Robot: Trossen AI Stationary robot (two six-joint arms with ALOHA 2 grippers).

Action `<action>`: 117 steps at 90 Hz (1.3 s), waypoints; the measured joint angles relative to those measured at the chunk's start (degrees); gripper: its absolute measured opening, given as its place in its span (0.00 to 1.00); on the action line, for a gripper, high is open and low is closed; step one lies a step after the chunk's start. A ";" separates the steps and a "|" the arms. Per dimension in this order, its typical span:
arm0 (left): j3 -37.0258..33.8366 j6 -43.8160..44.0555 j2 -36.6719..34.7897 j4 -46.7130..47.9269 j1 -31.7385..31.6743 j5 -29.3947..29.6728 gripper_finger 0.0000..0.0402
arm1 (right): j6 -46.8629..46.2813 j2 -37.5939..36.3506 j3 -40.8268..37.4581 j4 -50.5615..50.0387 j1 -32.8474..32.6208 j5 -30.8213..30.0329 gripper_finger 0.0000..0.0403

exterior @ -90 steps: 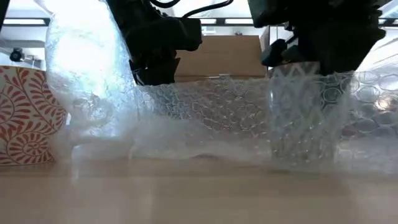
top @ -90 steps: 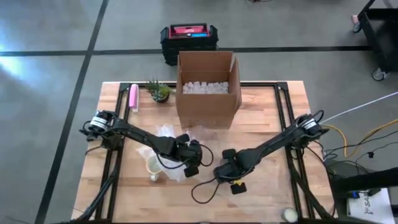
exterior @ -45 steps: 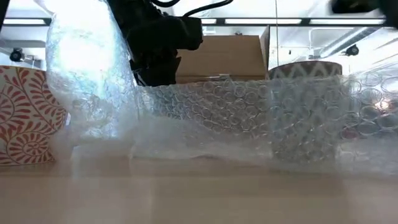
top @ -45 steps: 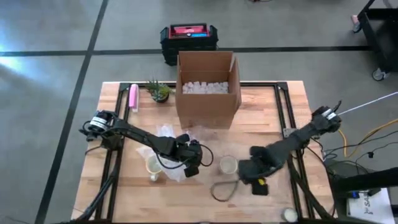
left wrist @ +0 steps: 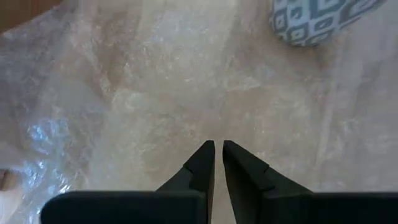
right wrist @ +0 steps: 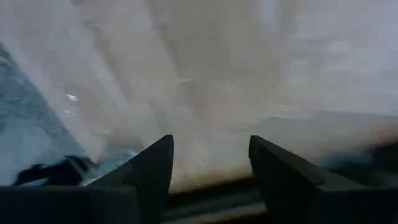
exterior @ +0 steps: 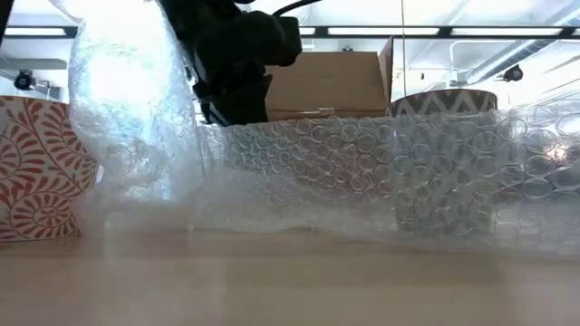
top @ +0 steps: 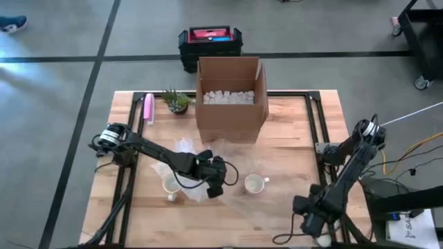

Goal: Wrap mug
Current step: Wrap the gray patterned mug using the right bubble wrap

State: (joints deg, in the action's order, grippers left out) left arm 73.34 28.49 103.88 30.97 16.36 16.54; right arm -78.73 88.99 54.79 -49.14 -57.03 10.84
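We record a grey ceramic mug with a white diamond pattern (top: 255,183) standing upright, mouth up, on the near side of the tall open cardboard box (top: 231,99), apart from it; its handle points away from the left gripper (top: 214,187). The mug rests on a clear sheet of bubble wrap (exterior: 362,177) spread flat under it. In the low view the sheet rises in front of the mug, covering most of its side. The sheet lies free below the left gripper, whose fingers are closed together.
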 joint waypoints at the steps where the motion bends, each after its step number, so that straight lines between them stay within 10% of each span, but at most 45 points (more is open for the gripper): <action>1: 0.00 -0.11 0.00 -0.06 0.00 0.01 0.05 | -0.28 0.00 -0.62 1.05 -0.04 0.03 0.47; 44: 0.00 -2.75 0.00 -2.72 -0.04 0.04 0.05 | 6.82 0.70 -8.80 3.47 5.63 -0.38 0.19; 70: 0.00 -2.55 0.00 -2.72 -0.04 0.02 0.05 | 21.40 -2.67 0.63 -1.69 6.47 1.72 0.03; 99: 0.00 -2.56 0.00 -3.22 -0.04 0.03 0.05 | 38.67 -7.44 13.18 -3.44 8.58 -37.43 0.00; 117: 0.00 -2.72 0.00 -3.71 -0.04 0.03 0.05 | 46.98 -7.01 13.49 1.78 13.66 -44.88 0.00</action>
State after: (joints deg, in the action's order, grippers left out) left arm 73.34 25.77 103.88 27.26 16.32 16.57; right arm -31.75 81.98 68.28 -47.36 -43.38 -34.04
